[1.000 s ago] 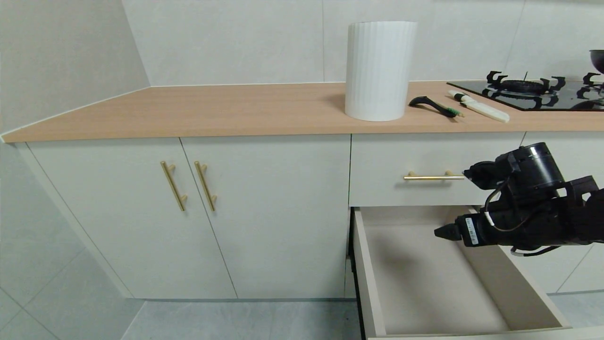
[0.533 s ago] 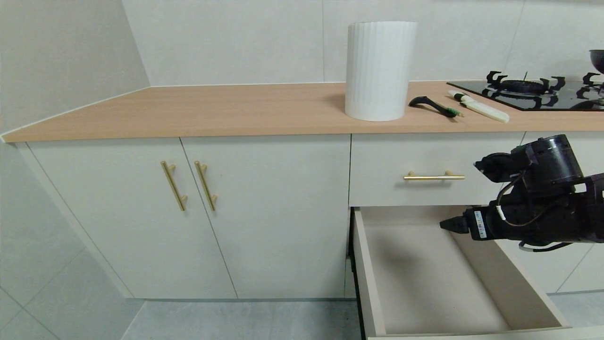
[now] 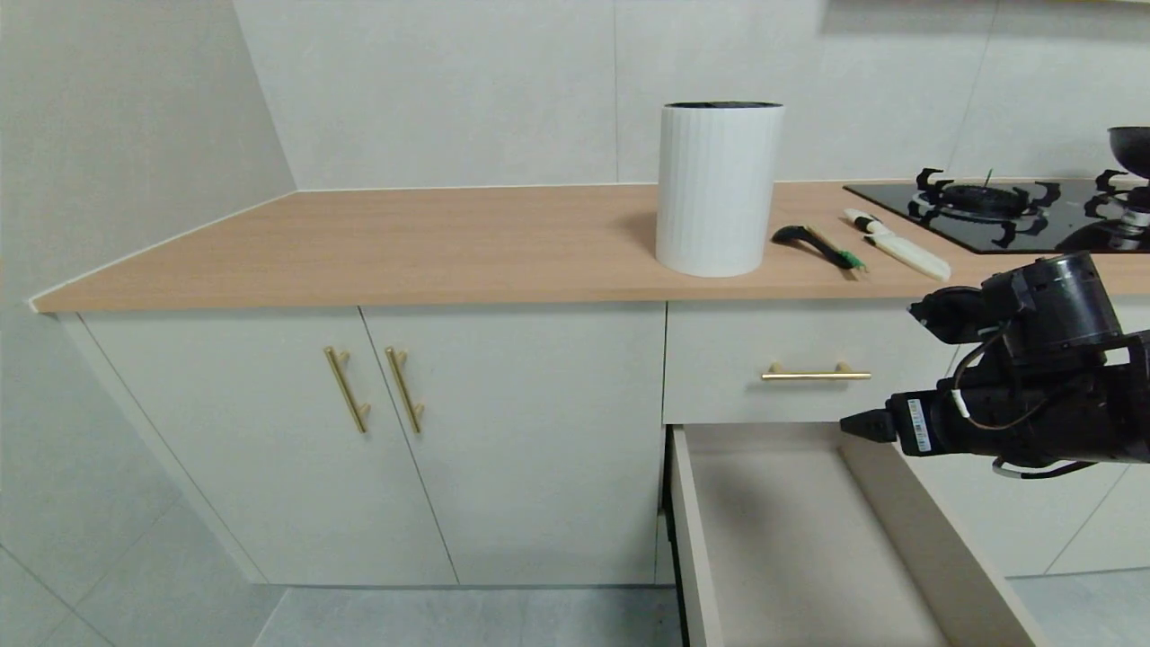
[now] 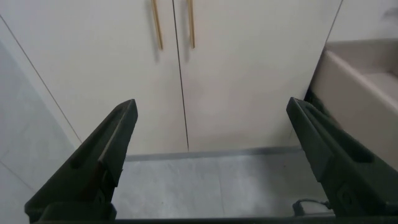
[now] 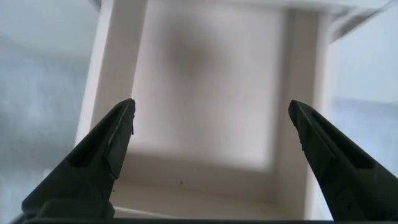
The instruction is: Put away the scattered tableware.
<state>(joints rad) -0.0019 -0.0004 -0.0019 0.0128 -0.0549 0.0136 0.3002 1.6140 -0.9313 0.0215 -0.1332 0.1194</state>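
Note:
On the wooden counter lie a black spoon with a green handle (image 3: 813, 243) and a white utensil (image 3: 898, 248), just right of a tall white ribbed canister (image 3: 717, 189). Below them the lower drawer (image 3: 687, 530) stands pulled out with nothing in it; the right wrist view looks down into this drawer (image 5: 118, 68). My right gripper (image 3: 853, 425) hovers above the drawer's right side, open (image 5: 211, 109) and holding nothing. My left gripper (image 4: 211, 106) is open too, low in front of the cabinet doors (image 4: 249, 74).
A black gas hob (image 3: 988, 211) occupies the counter's right end. The shut upper drawer has a gold handle (image 3: 816, 373). Two cabinet doors with gold handles (image 3: 373, 388) stand left of the drawers. The counter's left half is bare wood.
The head camera has risen, so the whole scene sits lower in the picture. My right gripper hardly moved above the drawer.

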